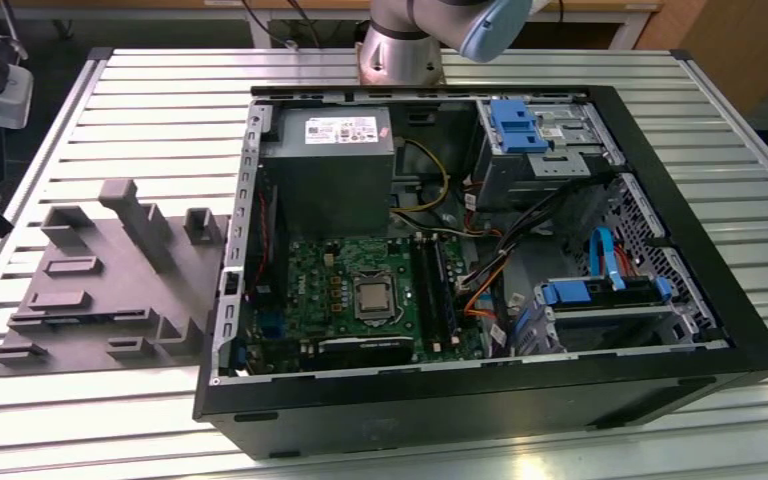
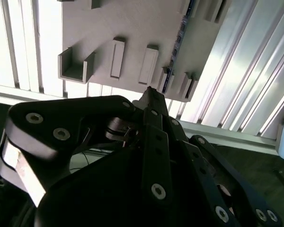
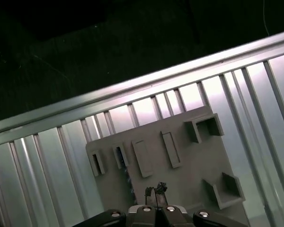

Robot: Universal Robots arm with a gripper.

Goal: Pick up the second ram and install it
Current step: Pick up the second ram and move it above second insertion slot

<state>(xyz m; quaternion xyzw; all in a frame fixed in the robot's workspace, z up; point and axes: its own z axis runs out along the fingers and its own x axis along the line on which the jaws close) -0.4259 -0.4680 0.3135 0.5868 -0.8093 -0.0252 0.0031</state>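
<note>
Gripper (image 3: pixel 156 190) hovering over grey fixture (image 3: pixel 189 163), fingers closed together, gripping nothing. Second wrist view showing second ram (image 2: pixel 179 35) standing edgewise in fixture slot, near gripper tip. Exterior view showing open computer case (image 1: pixel 491 400) lying beside fixture.

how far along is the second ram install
Done: nothing visible yet; the second ram stands on edge in the grey fixture. In hand: the end effector hovers above that fixture, carrying no stick. Left: the pick-up, and seating it in the motherboard slots inside the open case.
</note>
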